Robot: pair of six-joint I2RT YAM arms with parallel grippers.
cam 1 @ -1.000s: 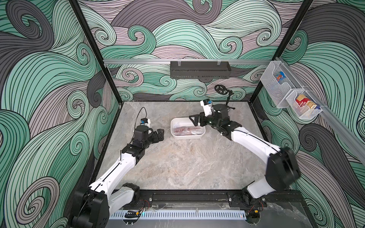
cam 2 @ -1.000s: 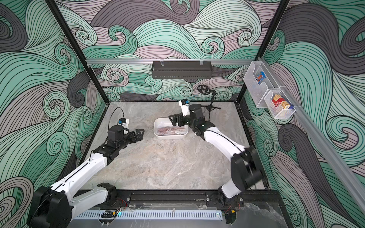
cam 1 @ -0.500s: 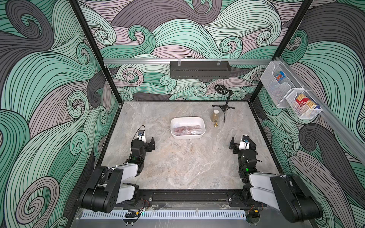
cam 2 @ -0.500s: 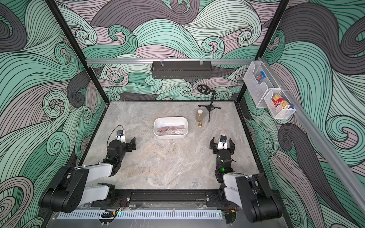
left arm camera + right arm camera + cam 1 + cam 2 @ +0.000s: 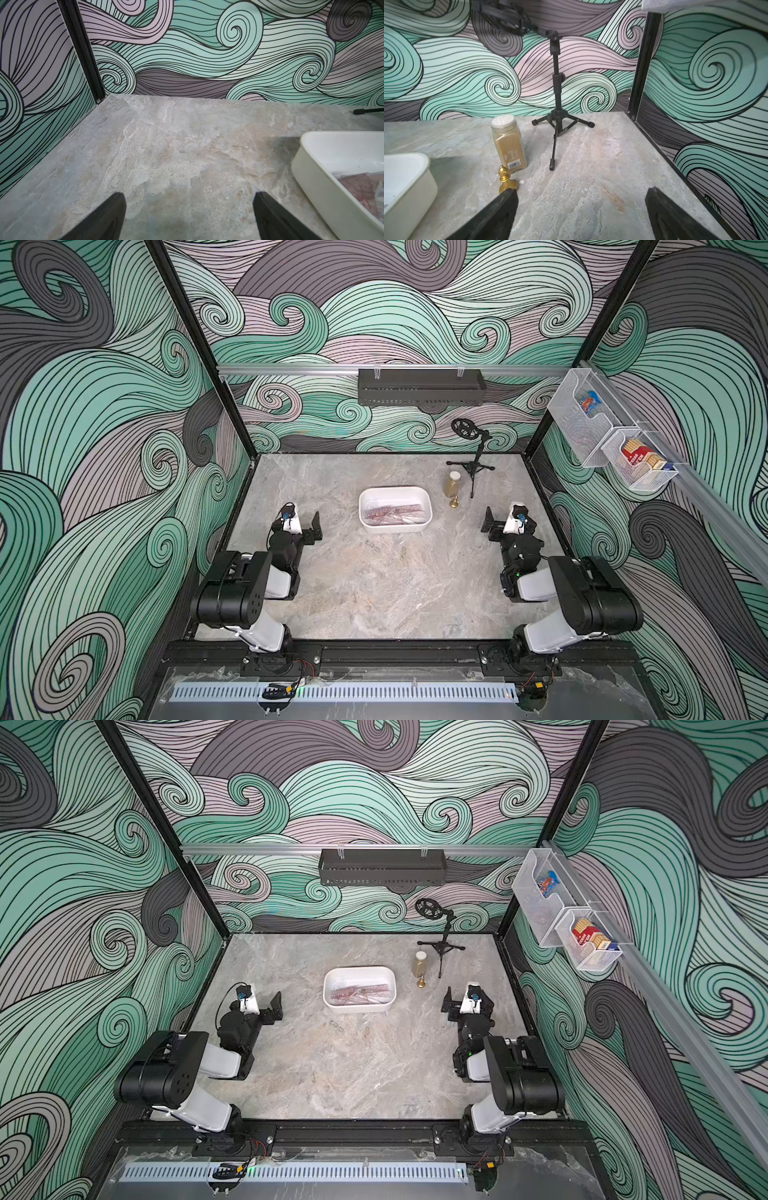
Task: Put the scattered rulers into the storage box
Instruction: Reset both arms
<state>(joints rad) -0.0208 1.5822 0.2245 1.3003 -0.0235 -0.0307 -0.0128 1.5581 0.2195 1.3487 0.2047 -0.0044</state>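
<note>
The white storage box (image 5: pixel 424 497) (image 5: pixel 332 986) stands mid-table, and reddish-brown and clear rulers (image 5: pixel 395 512) (image 5: pixel 359 992) lie flat inside it. Both arms are folded back toward the front. Left of the box, low over bare table, my left gripper (image 5: pixel 301 526) (image 5: pixel 262 1006) (image 5: pixel 189 207) is open and holds nothing. The left wrist view catches a corner of the box (image 5: pixel 311 166) and the rulers (image 5: pixel 361 187). To the right of the box my right gripper (image 5: pixel 508 522) (image 5: pixel 468 1004) (image 5: pixel 581 207) is also open and holds nothing, with the box (image 5: pixel 411 187) off to one side.
A spice jar (image 5: pixel 453 484) (image 5: pixel 508 143), a small gold piece (image 5: pixel 454 502) (image 5: pixel 505 180) and a black tripod stand (image 5: pixel 473 466) (image 5: pixel 556 116) stand right of the box. A black tray (image 5: pixel 419 387) hangs on the back wall, wire baskets (image 5: pixel 602 435) on the right wall. Faint dark marks (image 5: pixel 370 545) show on the table before the box.
Both arms have pulled back from the box toward the front and folded down. The right gripper has left its place over the box. Both grippers stayed open.
</note>
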